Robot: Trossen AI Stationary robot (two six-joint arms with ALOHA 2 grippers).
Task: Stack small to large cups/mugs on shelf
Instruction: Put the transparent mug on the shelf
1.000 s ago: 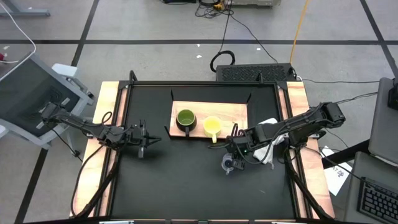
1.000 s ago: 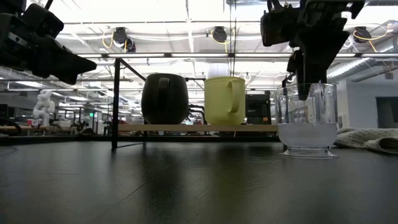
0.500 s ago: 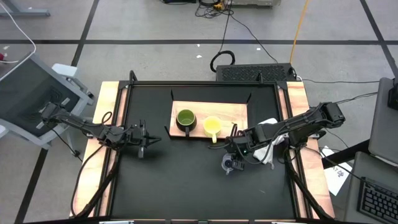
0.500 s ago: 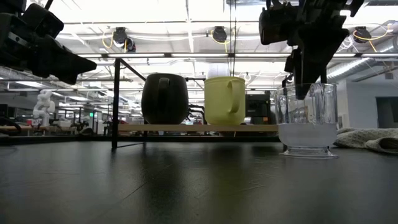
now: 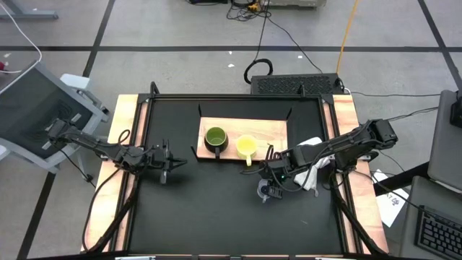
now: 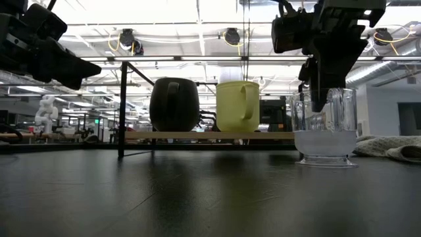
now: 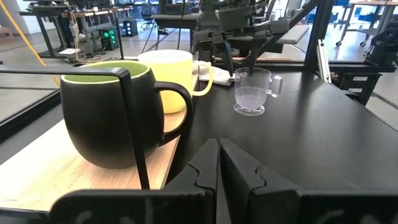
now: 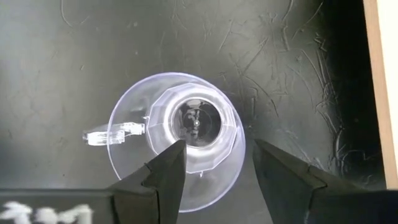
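Observation:
The dark olive-green mug (image 5: 215, 137) and the yellow mug (image 5: 247, 146) stand upright side by side on the wooden shelf (image 5: 274, 128). The small clear cup (image 5: 266, 191) stands on its base on the black table, just off the shelf's near right corner. My right gripper (image 8: 217, 155) hangs open above it, pointing steeply down. One finger (image 8: 171, 163) is over the cup's mouth and the other (image 8: 273, 165) outside its wall. I cannot tell whether either touches the cup. My left gripper (image 5: 172, 165) is shut and held level at the table's left, clear of everything.
A crumpled white cloth (image 5: 312, 155) lies under my right arm by the table's right rail. Thin black brackets (image 7: 134, 124) rise at the shelf's corners. Bare black tabletop (image 5: 216, 209) stretches across the near half.

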